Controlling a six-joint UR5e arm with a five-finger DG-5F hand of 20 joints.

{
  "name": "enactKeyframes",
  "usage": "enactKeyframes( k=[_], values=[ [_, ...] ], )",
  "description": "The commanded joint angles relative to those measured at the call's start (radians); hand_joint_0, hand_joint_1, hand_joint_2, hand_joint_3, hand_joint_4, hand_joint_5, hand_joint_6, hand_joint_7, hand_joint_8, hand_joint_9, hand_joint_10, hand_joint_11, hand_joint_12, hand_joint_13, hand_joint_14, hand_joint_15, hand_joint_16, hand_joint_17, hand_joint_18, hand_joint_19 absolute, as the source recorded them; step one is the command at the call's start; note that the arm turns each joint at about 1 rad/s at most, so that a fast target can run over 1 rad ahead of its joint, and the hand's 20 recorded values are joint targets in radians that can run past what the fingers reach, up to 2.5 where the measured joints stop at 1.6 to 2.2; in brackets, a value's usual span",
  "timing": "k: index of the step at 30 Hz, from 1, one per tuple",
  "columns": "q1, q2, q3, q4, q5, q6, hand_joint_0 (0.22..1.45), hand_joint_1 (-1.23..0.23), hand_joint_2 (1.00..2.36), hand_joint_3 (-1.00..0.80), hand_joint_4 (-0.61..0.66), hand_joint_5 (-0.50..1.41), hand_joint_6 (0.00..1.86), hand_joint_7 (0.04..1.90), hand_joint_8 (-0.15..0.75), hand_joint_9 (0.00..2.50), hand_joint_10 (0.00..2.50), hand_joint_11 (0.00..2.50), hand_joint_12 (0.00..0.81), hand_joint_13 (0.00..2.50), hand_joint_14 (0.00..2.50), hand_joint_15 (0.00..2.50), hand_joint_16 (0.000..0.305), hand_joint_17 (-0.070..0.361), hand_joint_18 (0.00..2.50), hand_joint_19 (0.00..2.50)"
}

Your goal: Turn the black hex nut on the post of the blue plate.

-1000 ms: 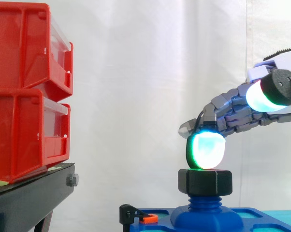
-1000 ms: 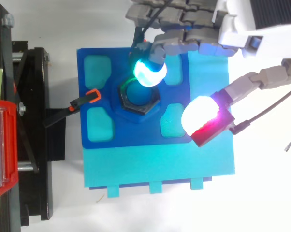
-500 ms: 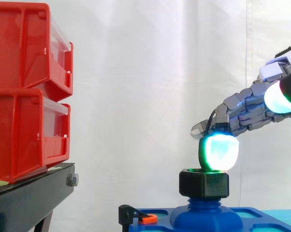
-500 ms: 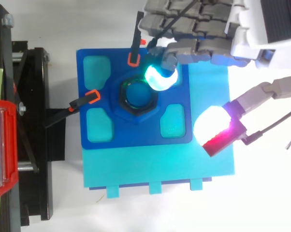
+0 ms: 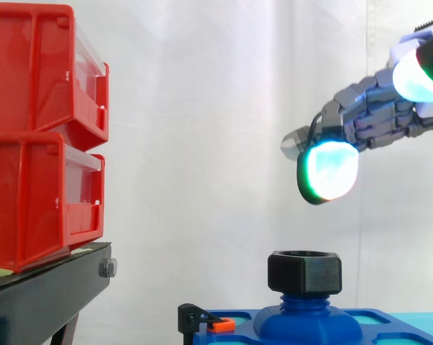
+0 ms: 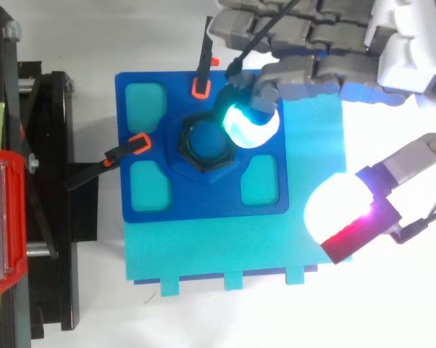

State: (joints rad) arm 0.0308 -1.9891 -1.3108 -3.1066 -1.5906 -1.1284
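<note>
Now the fingers point(image 5: 329, 170) hang spread and empty, the black hex nut point(image 5: 305, 272) below them. Landing off-centre, they may slip.

hand point(image 5: 375, 118): cut off right | blue plate point(image 5: 382, 332): cut off below

It looks like a robotics lab test setup. A white curtain point(image 5: 202, 108) hangs behind, stacked red bins point(image 5: 40, 136) stand on a black stand point(image 5: 47, 291) at the left, and orange-tipped clamps point(image 6: 137, 143) hold a blue plate point(image 6: 203, 199) mid-frame.
</note>
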Motion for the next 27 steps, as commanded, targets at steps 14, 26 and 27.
enactKeyframes(
  k=[14,26,27],
  values=[
    [0.04,-0.083,0.027,0.161,0.098,0.035,0.47,-0.22,1.0,-0.5,0.26,-0.2,0.5,0.92,0.228,0.0,0.0,0.0,0.365,0.0,0.0,0.0,0.051,0.114,0.0,0.09],
    [0.05,-0.117,0.044,0.18,0.103,0.016,0.47,-0.21,1.0,-0.5,0.25,-0.2,0.5,0.9,0.226,0.0,0.0,0.0,0.366,0.0,0.0,0.0,0.051,0.114,0.0,0.09],
    [0.052,-0.117,0.044,0.177,0.103,0.012,0.47,-0.22,1.0,-0.5,0.26,-0.2,0.5,0.9,0.226,0.0,0.0,0.0,0.367,0.0,0.0,0.0,0.051,0.114,0.0,0.1]
  ],
)
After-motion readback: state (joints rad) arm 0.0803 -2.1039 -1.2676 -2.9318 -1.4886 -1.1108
